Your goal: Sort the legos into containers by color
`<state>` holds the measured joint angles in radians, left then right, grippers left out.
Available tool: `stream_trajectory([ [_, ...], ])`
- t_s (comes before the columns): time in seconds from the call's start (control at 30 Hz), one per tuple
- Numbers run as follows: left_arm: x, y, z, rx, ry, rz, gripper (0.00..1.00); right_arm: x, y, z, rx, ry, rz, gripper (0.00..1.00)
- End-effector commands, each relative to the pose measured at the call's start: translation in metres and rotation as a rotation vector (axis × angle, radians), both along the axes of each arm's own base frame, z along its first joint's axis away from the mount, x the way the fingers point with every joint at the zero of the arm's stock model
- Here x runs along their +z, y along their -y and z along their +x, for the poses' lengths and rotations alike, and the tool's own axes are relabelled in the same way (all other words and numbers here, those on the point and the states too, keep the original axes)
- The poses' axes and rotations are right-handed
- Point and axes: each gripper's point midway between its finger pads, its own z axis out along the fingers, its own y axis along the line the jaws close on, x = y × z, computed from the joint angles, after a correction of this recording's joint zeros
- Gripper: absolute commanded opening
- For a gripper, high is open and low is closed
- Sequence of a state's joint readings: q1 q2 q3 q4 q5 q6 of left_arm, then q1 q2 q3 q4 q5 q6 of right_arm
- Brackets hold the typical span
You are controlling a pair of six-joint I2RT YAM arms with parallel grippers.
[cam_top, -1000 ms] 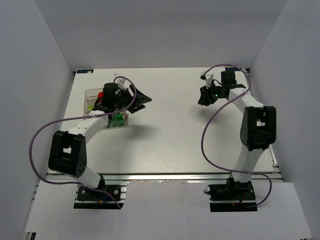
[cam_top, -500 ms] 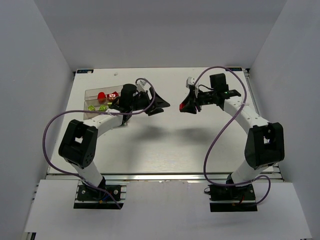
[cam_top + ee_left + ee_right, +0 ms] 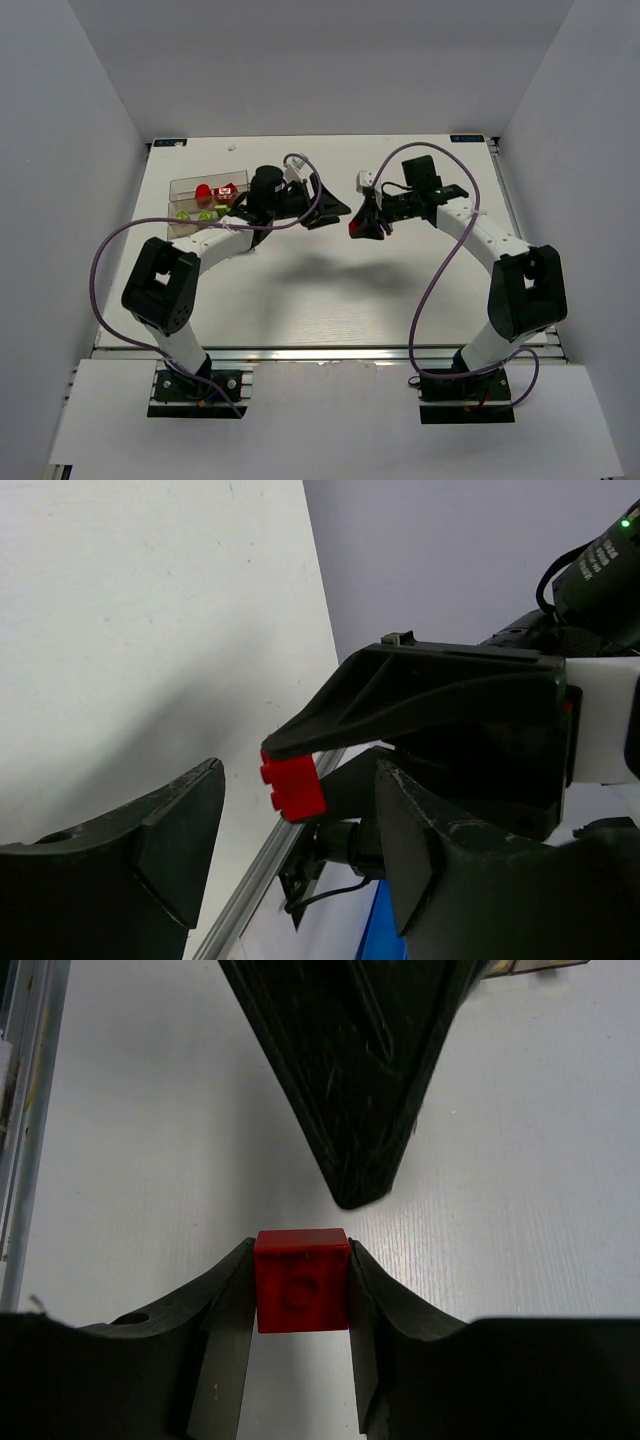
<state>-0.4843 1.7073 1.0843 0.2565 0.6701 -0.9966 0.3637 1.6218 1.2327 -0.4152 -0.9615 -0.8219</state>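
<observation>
Over the middle of the table, nearer its far edge, the right gripper [image 3: 366, 222] holds a red lego [image 3: 301, 1280]. Its fingers [image 3: 215, 1305] pinch the brick on two flat sides, right at the tips.

Just beside it is the left gripper [image 3: 325, 208]. Its fingers are wide apart and it holds nothing.

Near the far left corner of the table sits the clear tray [image 3: 185, 182]. Some red bricks [image 3: 203, 192] and lime bricks [image 3: 183, 214] lie in it.

The red lego looks light and hard. I think its smooth sides could slip. It is very small, so little of it sticks out to grab. The left gripper should take the two free sides and squeeze them flat. If the lego drops, it may bounce away.
</observation>
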Motion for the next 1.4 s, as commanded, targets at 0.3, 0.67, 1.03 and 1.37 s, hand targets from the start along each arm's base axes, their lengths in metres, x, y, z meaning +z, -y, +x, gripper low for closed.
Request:
stream_trajectory([
  [0.3,0.012,0.017,0.0,-0.058,0.019,-0.011,0.62,0.02,-0.012,0.018,-0.038,0.067,0.024,0.02],
  [0.67,0.003,0.029,0.001,-0.102,-0.002,0.012,0.53,0.025,-0.022,0.028,-0.068,0.076,0.03,0.02],
  [1.03,-0.003,0.028,0.002,-0.096,-0.018,0.039,0.54,0.029,-0.019,0.043,-0.135,0.113,0.017,0.02],
  [1.37,-0.002,0.028,-0.001,-0.102,-0.016,0.038,0.57,0.031,-0.017,0.048,-0.176,0.114,0.017,0.01],
])
